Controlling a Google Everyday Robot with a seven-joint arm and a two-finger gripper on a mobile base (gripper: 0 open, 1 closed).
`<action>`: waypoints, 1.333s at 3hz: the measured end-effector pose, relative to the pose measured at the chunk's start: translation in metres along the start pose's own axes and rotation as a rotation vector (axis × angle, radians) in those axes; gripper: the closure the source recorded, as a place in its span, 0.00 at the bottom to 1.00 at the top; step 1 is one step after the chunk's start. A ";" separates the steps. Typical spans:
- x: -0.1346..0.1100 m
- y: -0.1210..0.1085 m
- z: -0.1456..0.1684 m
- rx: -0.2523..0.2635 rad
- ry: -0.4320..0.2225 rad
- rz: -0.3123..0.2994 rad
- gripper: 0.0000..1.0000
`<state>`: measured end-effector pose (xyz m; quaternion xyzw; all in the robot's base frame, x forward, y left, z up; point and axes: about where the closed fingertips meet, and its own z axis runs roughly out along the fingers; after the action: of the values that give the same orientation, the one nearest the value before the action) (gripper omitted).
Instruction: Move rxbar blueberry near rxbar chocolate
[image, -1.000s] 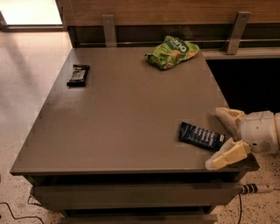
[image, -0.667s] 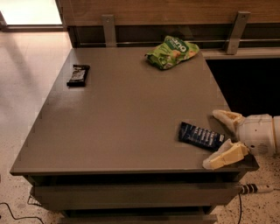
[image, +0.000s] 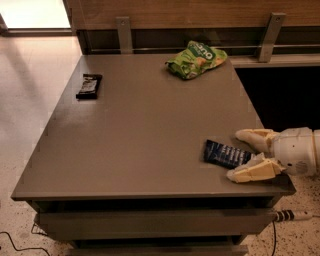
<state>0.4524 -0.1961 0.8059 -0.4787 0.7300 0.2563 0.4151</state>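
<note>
The rxbar blueberry (image: 226, 154), a flat navy-blue wrapper with white lettering, lies near the table's front right corner. My gripper (image: 241, 155) comes in from the right, open, with one cream finger beyond the bar's right end and one in front of it; the bar's right end lies between them. The rxbar chocolate (image: 89, 86), a flat black wrapper, lies far off at the table's back left.
A green crinkled chip bag (image: 196, 59) lies at the back of the grey table (image: 140, 135), right of centre. A wooden wall with metal brackets runs behind. The table's right edge borders a dark gap. A cable lies on the floor at lower right.
My gripper has moved slightly left, bringing its fingers further around the blue bar's right end. The bars and the bag have not moved.
</note>
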 end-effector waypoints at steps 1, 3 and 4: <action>-0.003 0.000 -0.002 0.000 0.000 0.000 0.95; -0.004 0.000 -0.002 0.000 0.000 0.000 1.00; -0.019 -0.008 -0.006 0.018 0.014 -0.021 1.00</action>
<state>0.4611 -0.1947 0.8255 -0.4844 0.7301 0.2418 0.4169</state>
